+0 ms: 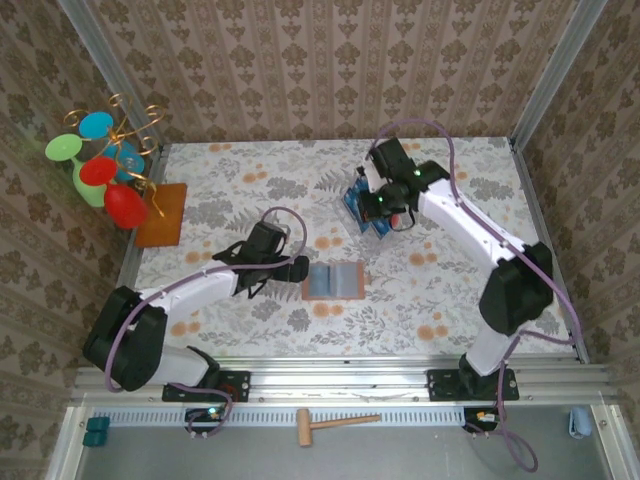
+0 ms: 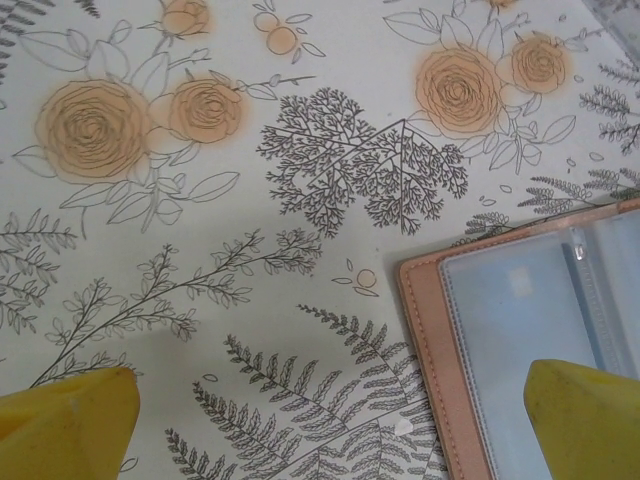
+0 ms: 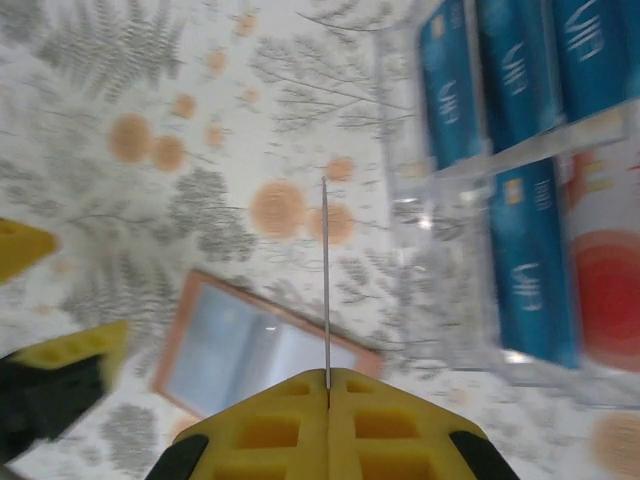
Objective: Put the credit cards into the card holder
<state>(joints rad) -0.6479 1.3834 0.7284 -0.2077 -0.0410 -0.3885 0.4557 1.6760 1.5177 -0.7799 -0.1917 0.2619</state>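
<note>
The card holder [image 1: 335, 280] lies open on the flowered cloth, tan rim around greyish clear pockets [image 2: 530, 330]. My left gripper [image 1: 300, 268] hovers low at its left edge, open, its yellow fingers wide apart [image 2: 330, 400]; one finger is over the holder's pocket. My right gripper [image 1: 385, 212] is raised beside the clear tray [image 3: 470, 160], shut on one credit card [image 3: 325, 280] seen edge-on as a thin line. Several blue credit cards [image 3: 520, 260] remain in the tray [image 1: 355, 200]. The holder [image 3: 250, 350] lies below and beyond my right fingertips [image 3: 327, 380].
An orange-brown mat [image 1: 162, 213] and a stand of coloured plastic glasses [image 1: 105, 165] sit at the far left. The tray carries a red dot [image 3: 610, 290]. A wooden mallet [image 1: 335, 423] lies beyond the near rail. Walls close off the back and both sides.
</note>
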